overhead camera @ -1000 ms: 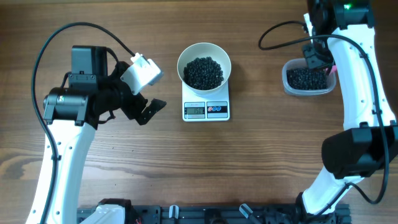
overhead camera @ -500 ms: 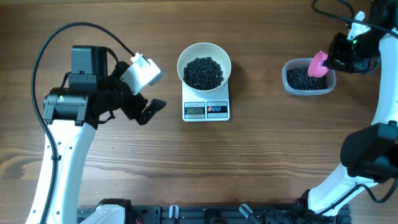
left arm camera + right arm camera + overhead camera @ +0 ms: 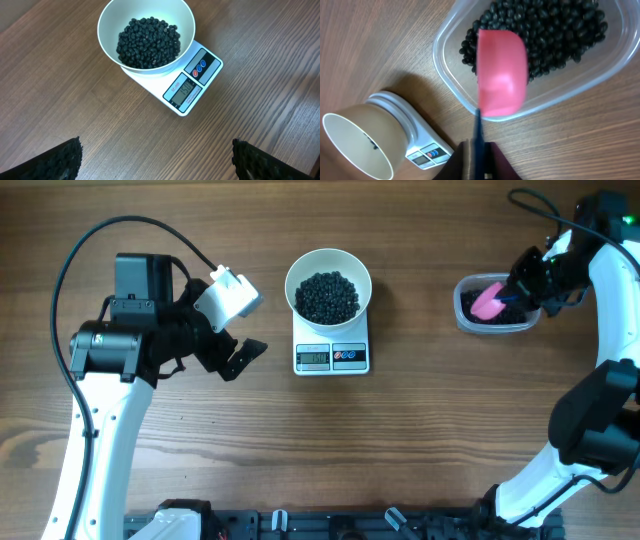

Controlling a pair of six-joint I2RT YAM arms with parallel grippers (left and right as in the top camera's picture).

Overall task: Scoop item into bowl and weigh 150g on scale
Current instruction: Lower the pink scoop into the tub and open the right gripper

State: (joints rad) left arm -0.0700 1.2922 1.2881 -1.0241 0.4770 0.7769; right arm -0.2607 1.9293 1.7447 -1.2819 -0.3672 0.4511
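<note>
The right gripper [image 3: 477, 152], clamped on the pink scoop [image 3: 501, 70], is over the tub [image 3: 445, 65] of beans [image 3: 555, 30]. The bowl [image 3: 107, 20] looks filled. The left gripper [image 3: 155, 155] gapes wide, empty.

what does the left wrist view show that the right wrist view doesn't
Only the left wrist view: the heap of small black beans inside the round white bowl. Only the right wrist view: a pink plastic scoop over a clear plastic tub of more beans. Both: the bowl standing on the white digital scale, on the wooden table.
</note>
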